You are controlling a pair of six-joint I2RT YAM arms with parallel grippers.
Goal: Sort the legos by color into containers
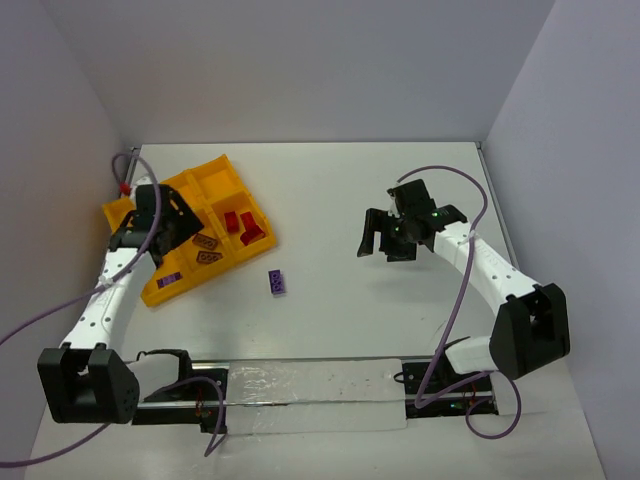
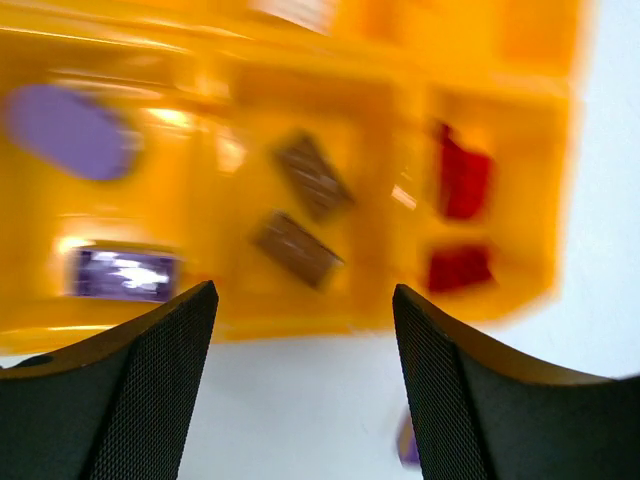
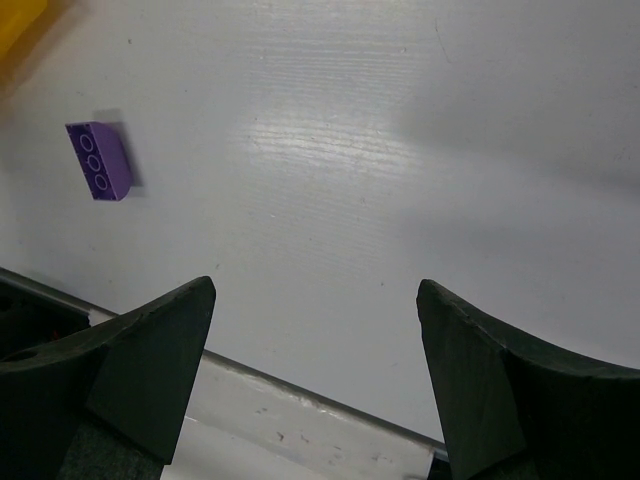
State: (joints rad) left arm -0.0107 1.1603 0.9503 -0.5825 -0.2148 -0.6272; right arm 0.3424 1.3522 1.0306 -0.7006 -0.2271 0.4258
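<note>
The yellow-orange tray lies at the left. Three red legos sit in its right cell, red also in the left wrist view. Two brown pieces lie in the middle cell. One purple lego lies in the near-left cell, blurred in the left wrist view. Another purple lego lies on the table near the tray, also in the right wrist view. My left gripper hovers open and empty over the tray. My right gripper is open and empty, right of the loose lego.
White table with walls on three sides. A clear strip and rail run along the near edge between the arm bases. A blurred purple oval shows in a far-left tray cell. The tray's corner shows at the top left of the right wrist view.
</note>
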